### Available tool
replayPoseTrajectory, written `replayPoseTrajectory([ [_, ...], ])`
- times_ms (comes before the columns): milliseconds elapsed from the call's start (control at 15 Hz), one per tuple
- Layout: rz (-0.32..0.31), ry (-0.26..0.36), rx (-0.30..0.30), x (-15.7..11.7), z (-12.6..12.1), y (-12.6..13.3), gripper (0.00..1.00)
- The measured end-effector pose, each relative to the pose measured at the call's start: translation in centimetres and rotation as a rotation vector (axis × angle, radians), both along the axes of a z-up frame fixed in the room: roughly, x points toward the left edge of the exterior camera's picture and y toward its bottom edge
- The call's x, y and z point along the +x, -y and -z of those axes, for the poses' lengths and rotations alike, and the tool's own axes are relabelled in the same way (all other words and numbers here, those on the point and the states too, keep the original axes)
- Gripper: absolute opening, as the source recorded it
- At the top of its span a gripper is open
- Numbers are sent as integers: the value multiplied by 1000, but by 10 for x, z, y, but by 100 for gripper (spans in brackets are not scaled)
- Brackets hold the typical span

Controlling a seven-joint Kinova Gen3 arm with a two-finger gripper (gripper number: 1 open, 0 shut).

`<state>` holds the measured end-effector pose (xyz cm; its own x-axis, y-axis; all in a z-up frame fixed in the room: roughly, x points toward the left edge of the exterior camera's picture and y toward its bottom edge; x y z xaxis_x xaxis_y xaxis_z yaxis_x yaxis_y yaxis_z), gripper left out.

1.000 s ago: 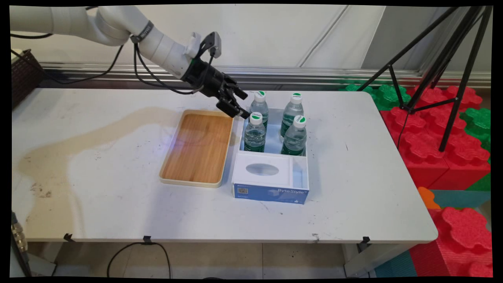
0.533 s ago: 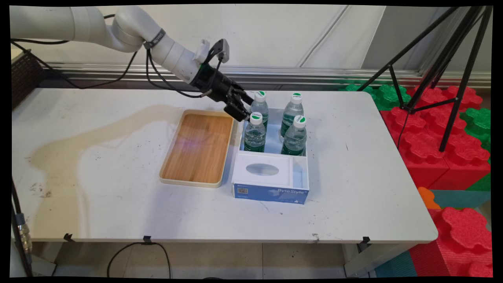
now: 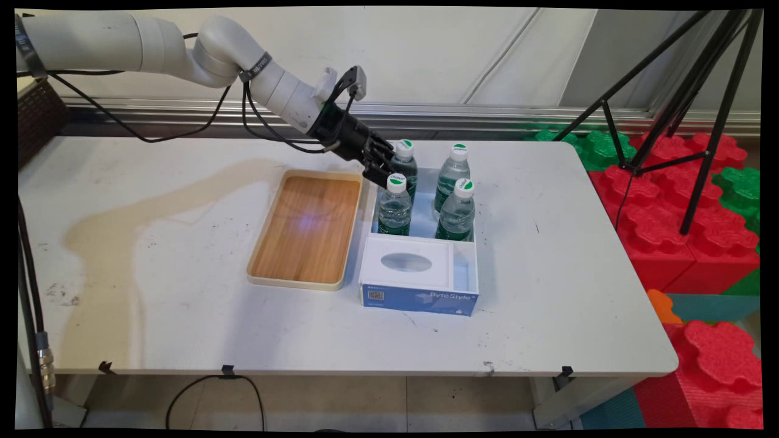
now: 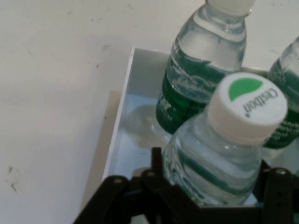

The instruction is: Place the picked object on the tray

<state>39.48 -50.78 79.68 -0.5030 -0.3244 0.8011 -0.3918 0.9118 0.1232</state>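
At the far left corner of the white box [image 3: 464, 272], the tool [image 3: 386, 168] sits among the water bottles, advanced to the right of where it stood one second ago, when it hung over the gap between the wooden tray [image 3: 307, 228] and the box.

Tool: black, two fingers, one on each side of a bottle. The hand view shows that bottle [image 4: 219, 154] between the fingers, its white cap with a green mark close to the camera. Whether the fingers touch it cannot be told.

Bottles: four, upright, clear with green labels, in the far compartment of the box. Far left bottle [image 3: 402, 163] just beside the tool; near left bottle [image 3: 394, 205] below it. None has shifted.

Tissue pack [image 3: 406, 262]: white, oval opening, near compartment, unchanged.

Tray: bare, on the surface [image 3: 152, 274] just left of the box, unchanged.
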Motion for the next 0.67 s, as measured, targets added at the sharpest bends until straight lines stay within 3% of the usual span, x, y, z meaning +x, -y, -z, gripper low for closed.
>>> replayPoseTrajectory([
  [467,12,-22,6,4,-11,2,0],
  [667,4,-57,-7,15,-45,-3,0],
])
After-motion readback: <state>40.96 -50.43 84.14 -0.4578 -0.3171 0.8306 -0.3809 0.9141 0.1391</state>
